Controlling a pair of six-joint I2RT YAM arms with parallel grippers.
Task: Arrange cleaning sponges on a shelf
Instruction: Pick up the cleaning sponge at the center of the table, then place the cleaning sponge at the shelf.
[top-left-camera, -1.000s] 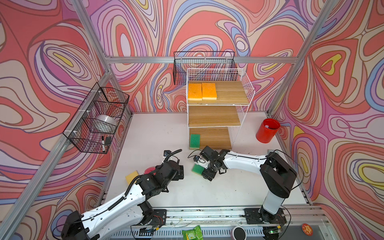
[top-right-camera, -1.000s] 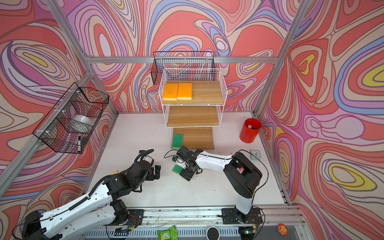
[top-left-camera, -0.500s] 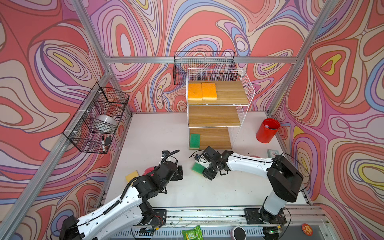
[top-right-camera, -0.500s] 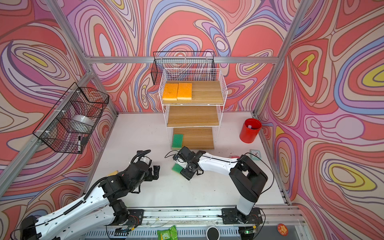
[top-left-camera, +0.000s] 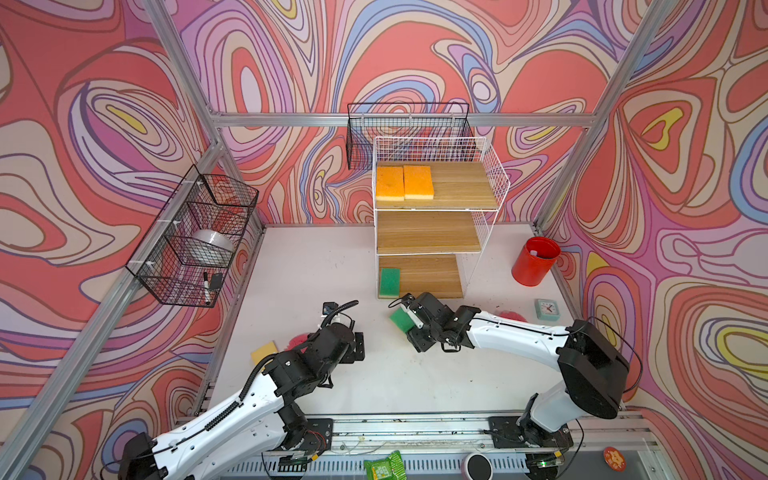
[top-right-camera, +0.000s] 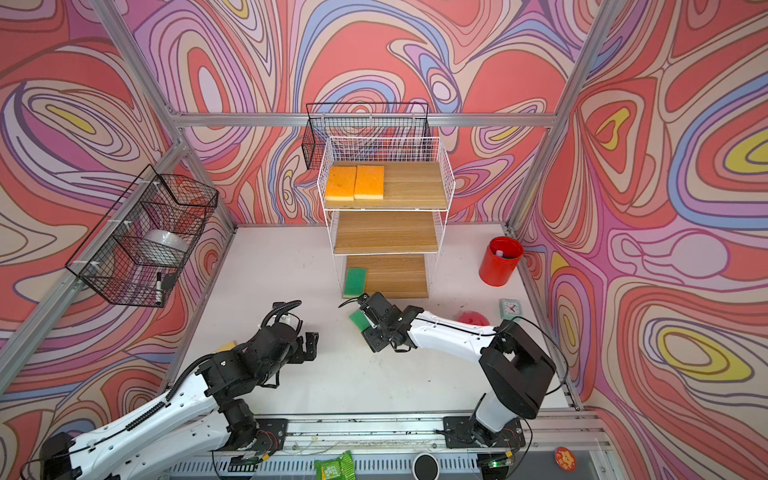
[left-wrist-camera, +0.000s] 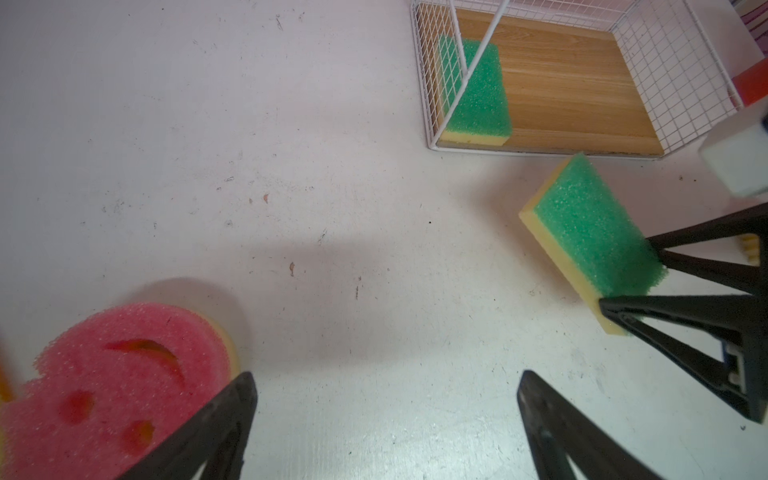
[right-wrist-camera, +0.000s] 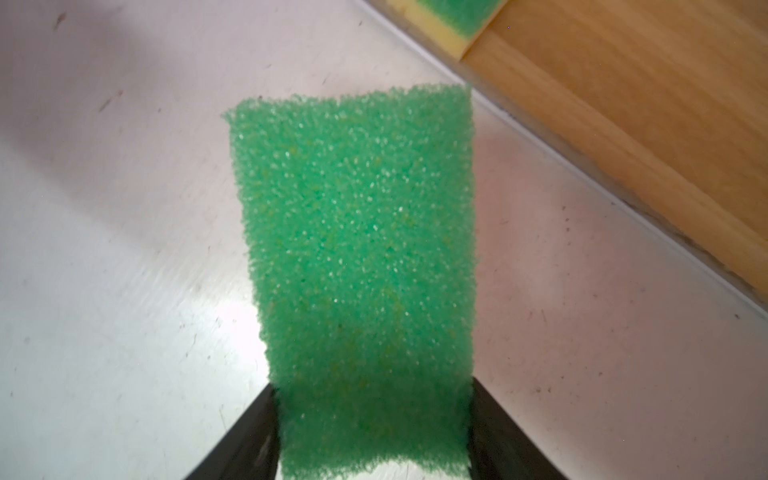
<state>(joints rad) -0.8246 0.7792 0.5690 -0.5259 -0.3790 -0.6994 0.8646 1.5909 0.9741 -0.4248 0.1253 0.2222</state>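
Three sponges (top-left-camera: 404, 183) are set on the shelf (top-left-camera: 428, 235), a green sponge (top-left-camera: 400, 320) is clamped in the right gripper (top-left-camera: 410, 321) just before it, the left gripper (left-wrist-camera: 386, 386) is held apart, and three are left unplaced.

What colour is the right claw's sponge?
The sponge: green top, yellow base; best in left wrist view.
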